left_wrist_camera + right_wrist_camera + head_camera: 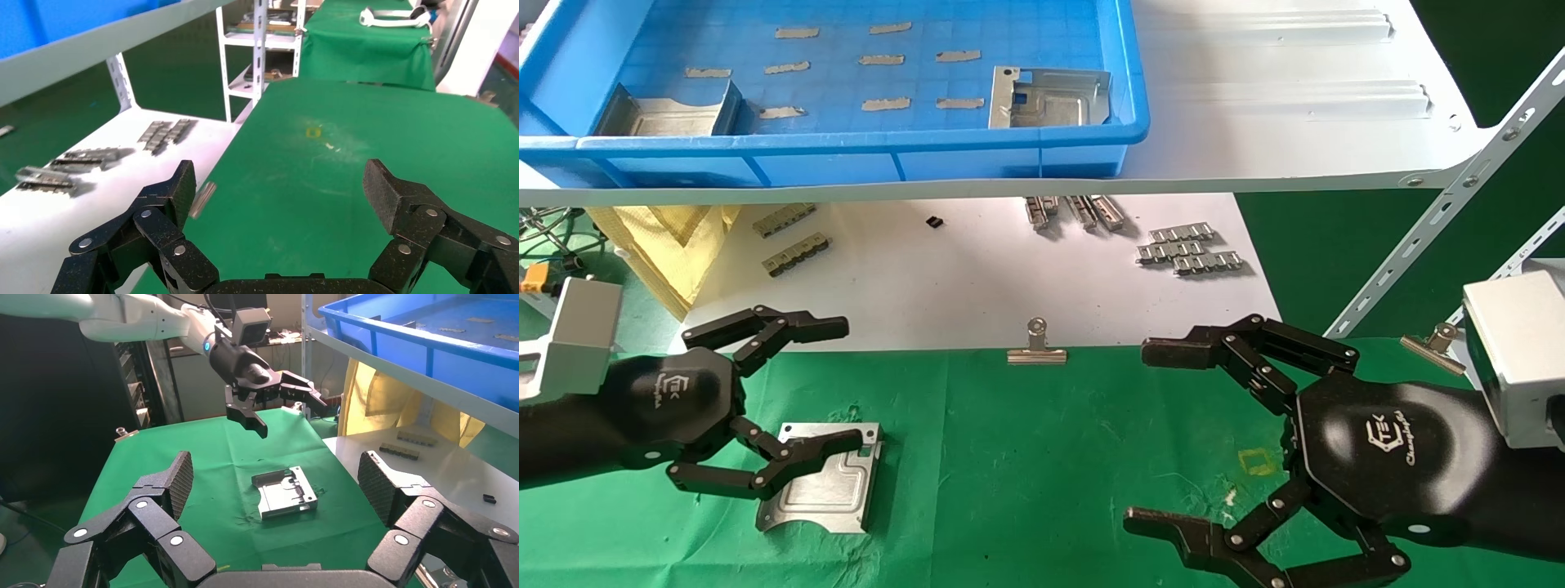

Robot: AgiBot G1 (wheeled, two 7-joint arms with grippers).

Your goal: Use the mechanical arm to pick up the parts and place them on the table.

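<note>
Sheet-metal part (823, 476) lies flat on the green table (1042, 457), lower left of the head view. Left gripper (797, 392) hovers above it, fingers spread, holding nothing. Two more parts (1048, 98) sit in the blue tray (862, 147), top. Right gripper (1173, 433), lower right, is likewise spread and empty.
</note>
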